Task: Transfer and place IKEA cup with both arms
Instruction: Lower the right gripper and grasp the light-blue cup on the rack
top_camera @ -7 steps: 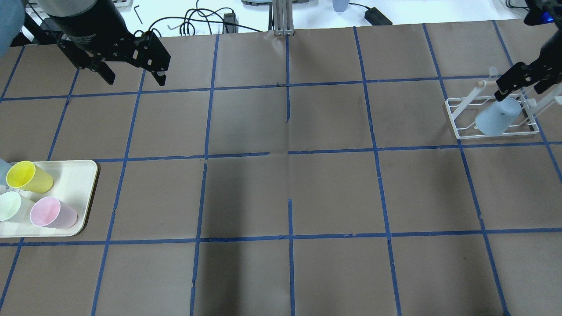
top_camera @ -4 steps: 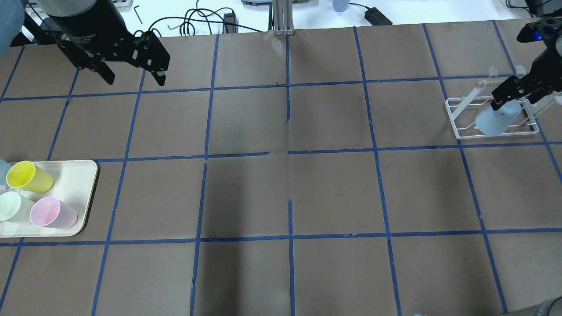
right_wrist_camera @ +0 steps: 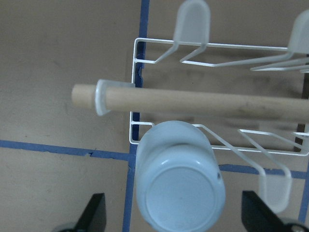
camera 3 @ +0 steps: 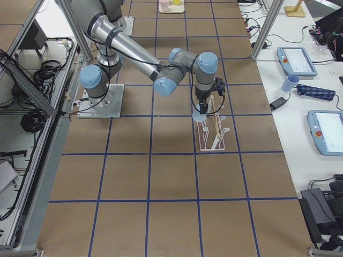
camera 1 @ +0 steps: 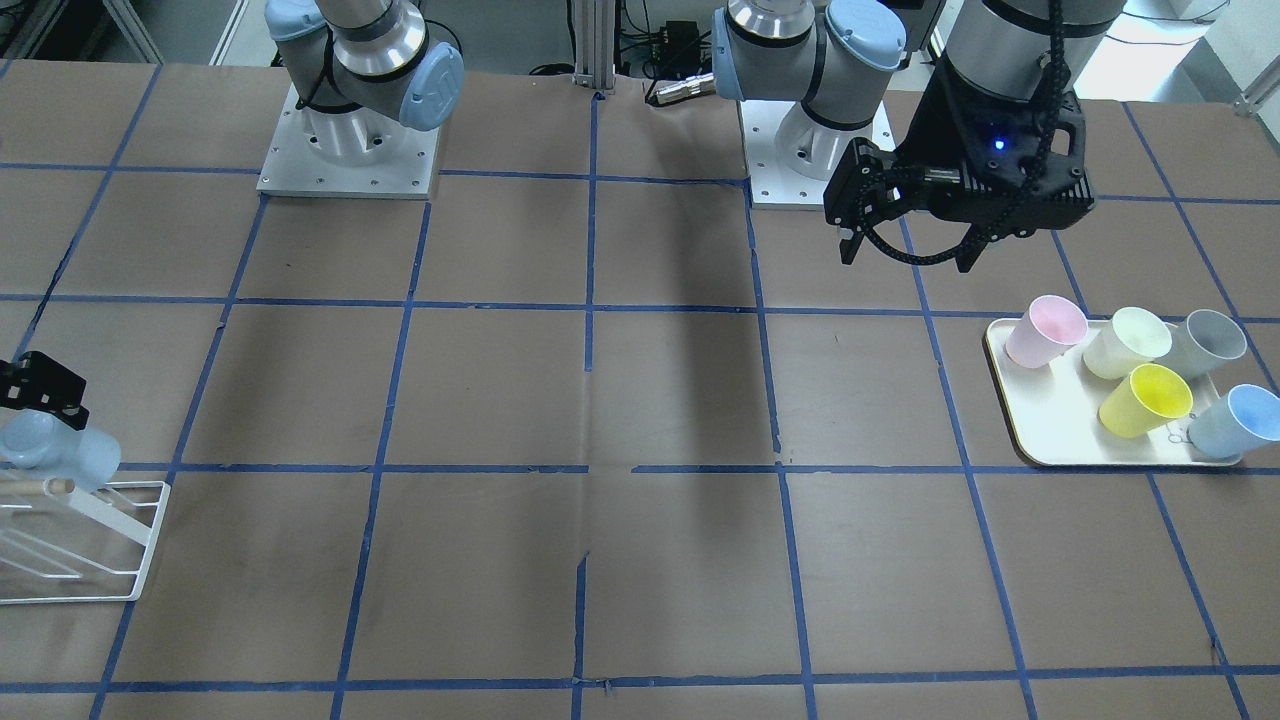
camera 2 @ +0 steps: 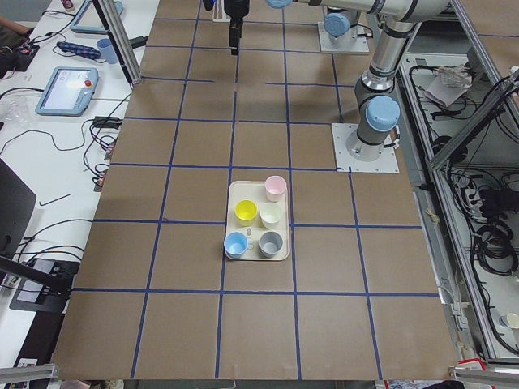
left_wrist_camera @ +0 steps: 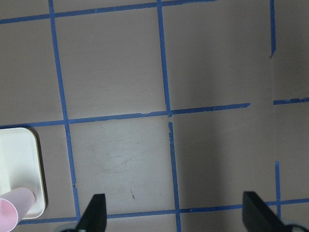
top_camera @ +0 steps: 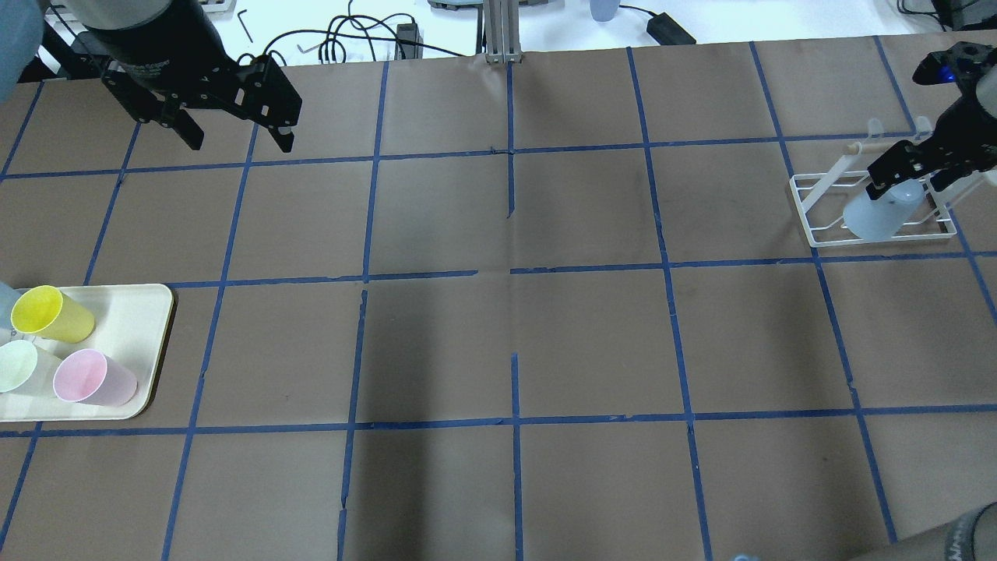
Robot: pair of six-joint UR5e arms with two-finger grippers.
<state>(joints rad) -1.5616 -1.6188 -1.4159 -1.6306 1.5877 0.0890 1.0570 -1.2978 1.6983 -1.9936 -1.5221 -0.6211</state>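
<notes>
The pale sky-blue IKEA cup (top_camera: 878, 216) hangs upside down, tilted, on a prong of the white wire rack (top_camera: 816, 227) at the table's right end. It also shows in the front view (camera 1: 52, 456) and fills the bottom of the right wrist view (right_wrist_camera: 179, 193). My right gripper (top_camera: 910, 181) is open, with its fingers either side of the cup's base and clear of it. My left gripper (top_camera: 237, 139) hangs open and empty above the far left of the table, and also shows in the front view (camera 1: 908, 252).
A cream tray (camera 1: 1003, 352) at the left end holds pink, pale green, yellow, grey (camera 1: 1205, 340) and blue (camera 1: 1235, 420) cups. The rack has a wooden rod (right_wrist_camera: 193, 99) across its top. Cables lie past the table's far edge.
My right gripper has shifted slightly down the overhead view, closer over the cup's base; the cup has not moved on the rack. The left arm has not moved.
</notes>
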